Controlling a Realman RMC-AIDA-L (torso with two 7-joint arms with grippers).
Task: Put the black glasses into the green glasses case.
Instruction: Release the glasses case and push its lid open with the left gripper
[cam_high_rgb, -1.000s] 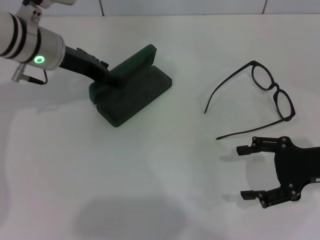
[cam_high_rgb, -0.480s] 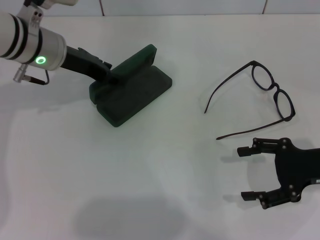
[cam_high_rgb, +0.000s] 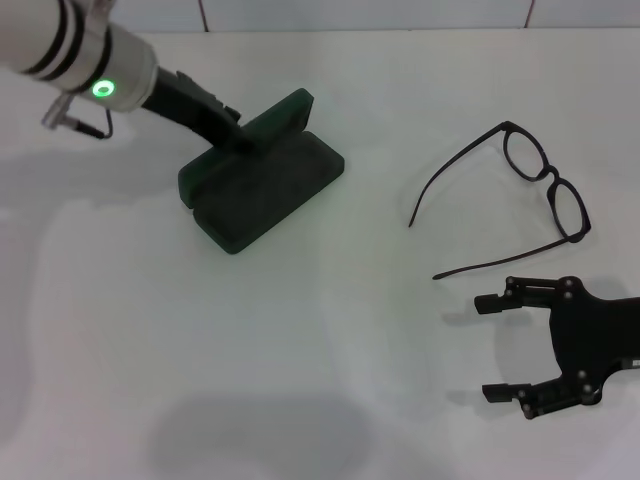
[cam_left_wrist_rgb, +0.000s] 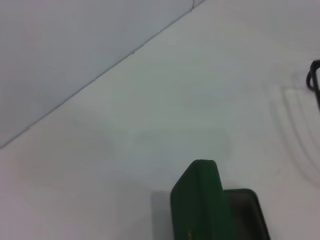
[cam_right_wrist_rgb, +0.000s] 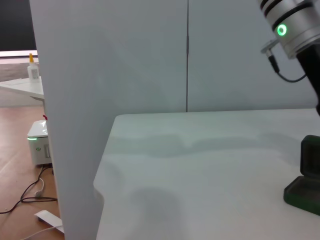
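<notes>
Green glasses case (cam_high_rgb: 262, 183) lies lid-up under the left gripper (cam_high_rgb: 236, 140) (fingers' state indiscernible); the empty, wide-spread right gripper (cam_high_rgb: 500, 345) should pinch the black glasses (cam_high_rgb: 545, 180) bridge.

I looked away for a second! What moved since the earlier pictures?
The left gripper at the dark green rectangular hard case rose and shifted rightward, further along the lid. The thin black plastic-framed glasses and the open right gripper stayed put.
</notes>
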